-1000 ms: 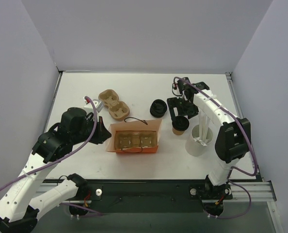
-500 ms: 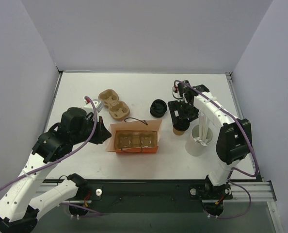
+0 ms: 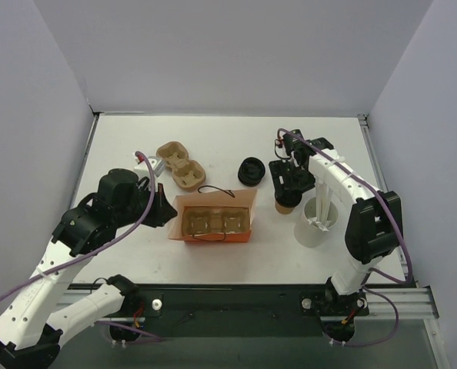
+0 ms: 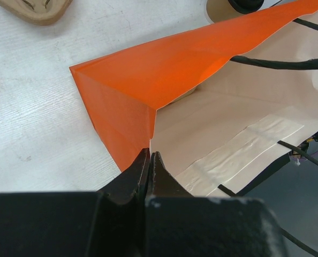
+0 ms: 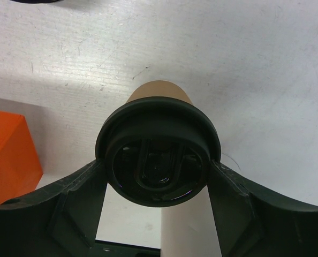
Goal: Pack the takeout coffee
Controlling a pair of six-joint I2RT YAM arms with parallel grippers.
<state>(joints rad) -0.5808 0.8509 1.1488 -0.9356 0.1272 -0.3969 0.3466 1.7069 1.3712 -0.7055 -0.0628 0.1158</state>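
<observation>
The right gripper (image 5: pixel 158 163) is clasped around the takeout coffee, a small tan-brown paper cup (image 5: pixel 158 88) topped with a round black plastic lid (image 5: pixel 158 155). In the right wrist view its two dark fingers (image 5: pixel 84 187) press against opposite sides of the lid's rim, and the cup's body shows just below and beyond them. From the top view this gripper (image 3: pixel 288 184) points down over the cup (image 3: pixel 283 204), which stands upright with its base on or just above the white desk (image 3: pixel 213 138); which of the two cannot be told. A taller plain white cylinder cup (image 3: pixel 315 223) stands just beside the right gripper on its near right, and a short stack of black lids (image 3: pixel 251 170) lies near its left, a little farther out. The left gripper (image 4: pixel 150 160) is clenched on an open orange paper bag (image 4: pixel 148 69), its fingers pinched together on the corner of the bag's rim where the orange outside meets the pale lining. Seen from above, the left gripper (image 3: pixel 161 209) sits at the bag's left end, the bag (image 3: pixel 221 201) lying between the two grippers and apart from the coffee. A tan pulp cup carrier (image 3: pixel 213 221) rests inside the bag, and a second pulp carrier (image 3: pixel 180 165) lies on the desk beyond the left gripper.
</observation>
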